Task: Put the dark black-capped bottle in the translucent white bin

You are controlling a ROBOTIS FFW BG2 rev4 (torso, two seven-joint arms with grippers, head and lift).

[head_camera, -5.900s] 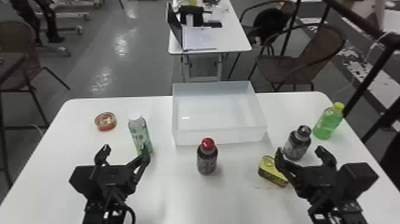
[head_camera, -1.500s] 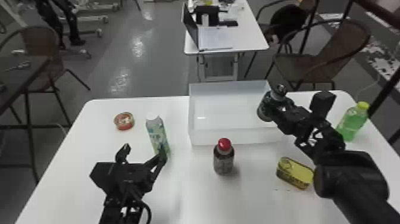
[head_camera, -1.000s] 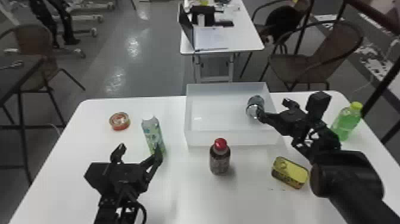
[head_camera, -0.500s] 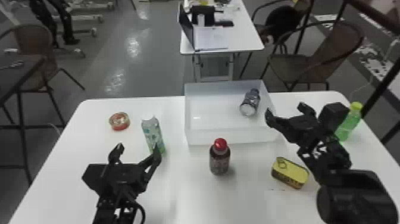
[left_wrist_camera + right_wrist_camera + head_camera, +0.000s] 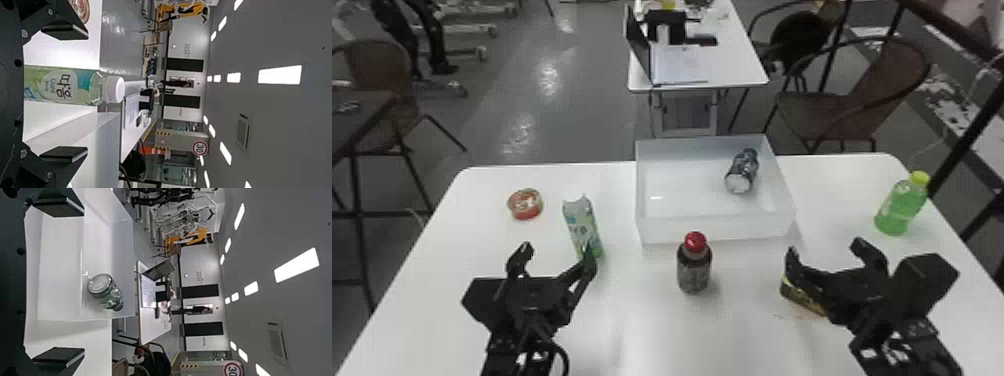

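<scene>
My right gripper (image 5: 827,260) is open over the table, in front of the bin and to its right; its open fingers flank the view of my right gripper (image 5: 58,282) in the right wrist view. The dark black-capped bottle (image 5: 743,171) lies on its side inside the translucent white bin (image 5: 714,230), near the right wall, base toward me. In the right wrist view the bottle (image 5: 105,290) rests in the bin (image 5: 58,266), apart from the fingers. My left gripper (image 5: 554,255) stands open at the front left, and so does the left gripper (image 5: 64,94) in its wrist view.
A red-capped bottle (image 5: 694,265) stands just in front of the bin. A green-labelled bottle (image 5: 582,227) and a red tin (image 5: 525,204) are on the left. Partly behind the right gripper sits a yellow tin (image 5: 799,295); a green bottle (image 5: 902,204) stands far right.
The dark bottle went from the table into the bin with my right gripper and was let go, coming to lie there. The right arm has since drawn back toward me. The left arm has stayed put.
</scene>
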